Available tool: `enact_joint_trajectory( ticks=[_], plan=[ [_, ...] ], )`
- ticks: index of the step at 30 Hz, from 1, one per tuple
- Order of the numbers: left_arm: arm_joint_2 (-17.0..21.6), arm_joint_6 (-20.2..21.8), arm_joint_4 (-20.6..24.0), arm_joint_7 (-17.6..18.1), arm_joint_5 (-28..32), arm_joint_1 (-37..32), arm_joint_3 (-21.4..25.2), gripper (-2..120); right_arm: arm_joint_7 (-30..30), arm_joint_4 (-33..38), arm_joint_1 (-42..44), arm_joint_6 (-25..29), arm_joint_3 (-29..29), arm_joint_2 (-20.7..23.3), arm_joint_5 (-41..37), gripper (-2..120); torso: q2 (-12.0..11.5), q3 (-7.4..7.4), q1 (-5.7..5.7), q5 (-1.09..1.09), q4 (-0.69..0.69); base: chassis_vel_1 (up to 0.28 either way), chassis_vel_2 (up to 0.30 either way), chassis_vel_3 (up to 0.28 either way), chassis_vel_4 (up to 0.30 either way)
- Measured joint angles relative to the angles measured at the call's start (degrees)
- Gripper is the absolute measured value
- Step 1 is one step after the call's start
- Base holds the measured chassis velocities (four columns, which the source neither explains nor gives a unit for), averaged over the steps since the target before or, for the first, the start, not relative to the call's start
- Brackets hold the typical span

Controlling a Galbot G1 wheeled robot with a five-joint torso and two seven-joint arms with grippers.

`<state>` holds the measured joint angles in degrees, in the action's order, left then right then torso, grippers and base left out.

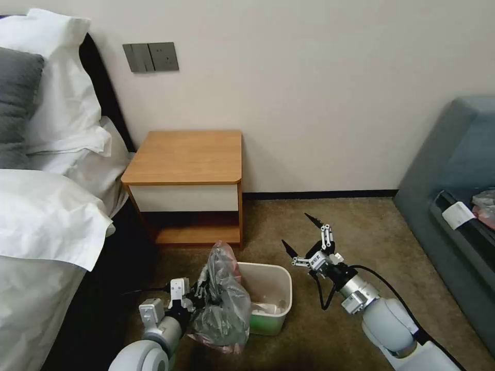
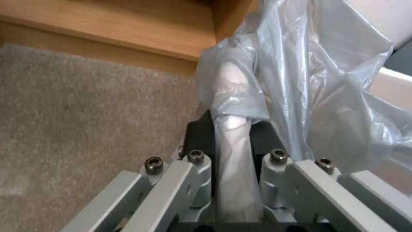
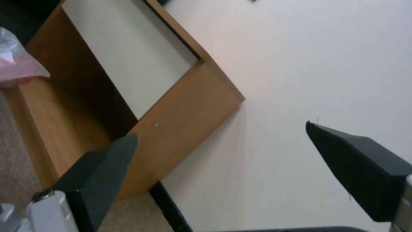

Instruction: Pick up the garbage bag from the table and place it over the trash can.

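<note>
Head view: the left gripper (image 1: 198,293) is clamped on a gathered fold of the garbage bag (image 1: 223,299), whose crinkled grey plastic hangs over the near-left corner of the trash can (image 1: 276,288), with the pink-red band trailing at its lower edge. The trash can stands on the brown carpet (image 1: 361,232) in front of the table (image 1: 188,157), whose wooden top is bare. The right gripper (image 1: 304,234), fingers spread wide and holding nothing, hovers above the carpet just right of the trash can. Left wrist view: the twisted plastic of the garbage bag (image 2: 296,83) passes between the closed fingers (image 2: 195,135). Right wrist view: the two dark fingertips (image 3: 107,164) stand well apart, facing the table (image 3: 189,112) and the wall (image 3: 326,58).
</note>
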<state>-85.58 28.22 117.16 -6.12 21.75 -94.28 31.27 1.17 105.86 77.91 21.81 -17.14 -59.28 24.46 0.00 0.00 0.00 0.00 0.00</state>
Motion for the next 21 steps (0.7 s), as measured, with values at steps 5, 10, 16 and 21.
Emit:
enact_joint_trajectory(
  ticks=[5, 10, 16, 21],
  plan=[
    [-0.4, -3.7, 0.9, 1.6, -0.6, -0.4, -0.3, 10, -0.9, 1.1, -0.3, -0.9, 0.9, -0.2, -2.6, 100, 0.0, 0.01, 0.00, -0.01, 0.00, 0.000, 0.000, 0.000, 0.000],
    [-1.9, -12.7, 2.0, 1.9, -2.2, -1.1, 0.0, 10, -2.7, 6.6, -0.1, -6.9, 4.6, -0.6, -18.9, 100, 0.0, 0.01, 0.00, 0.00, 0.00, 0.000, 0.000, 0.000, 0.000],
    [-3.5, -22.0, 3.2, 2.4, -5.9, -1.5, 1.2, 10, -6.0, 17.0, -2.1, -19.5, 13.1, 0.5, -46.2, 100, 0.0, 0.00, 0.00, -0.01, 0.00, 0.000, 0.000, 0.000, 0.000],
    [-3.8, -25.6, 3.7, 2.2, -8.6, -1.7, 1.7, 10, -10.1, 22.0, -5.7, -28.8, 18.6, 1.2, -57.5, 100, 0.0, 0.00, 0.00, 0.00, 0.01, 0.000, 0.000, 0.000, 0.000]
  ],
)
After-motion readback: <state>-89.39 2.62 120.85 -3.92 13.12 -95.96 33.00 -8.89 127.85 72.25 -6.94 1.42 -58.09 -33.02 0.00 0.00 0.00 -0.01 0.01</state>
